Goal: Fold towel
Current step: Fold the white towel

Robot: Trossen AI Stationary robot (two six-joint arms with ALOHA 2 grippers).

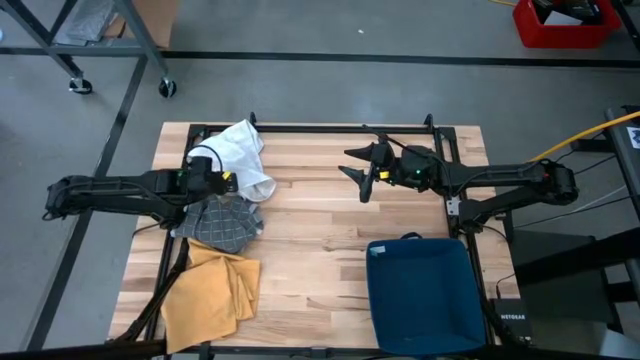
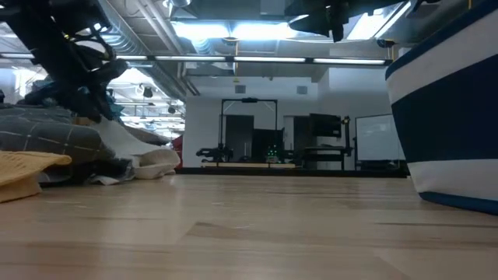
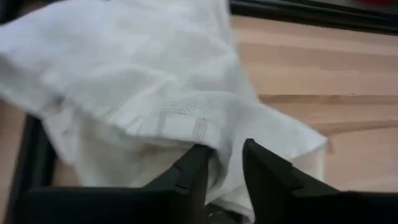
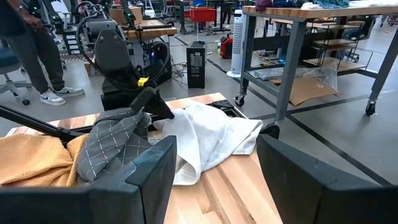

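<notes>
Directly ahead of the left hand (image 3: 225,167), touching its narrowly parted fingers, lies the crumpled white cloth towel (image 3: 155,99), bunched without a clear long axis. Well apart, the right hand (image 1: 360,170) hovers released, so the left is nearer.

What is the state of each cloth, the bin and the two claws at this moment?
White towel: crumpled, unfolded, at the table's far left.
Grey checked cloth: bunched up, beside the white towel.
Yellow cloth: loosely folded, lying at the near left.
Blue bin: upright on the table, near right.
Left claw: on the white towel, fingers narrowly apart around a fold.
Right claw: open, holding nothing, over bare table.
</notes>
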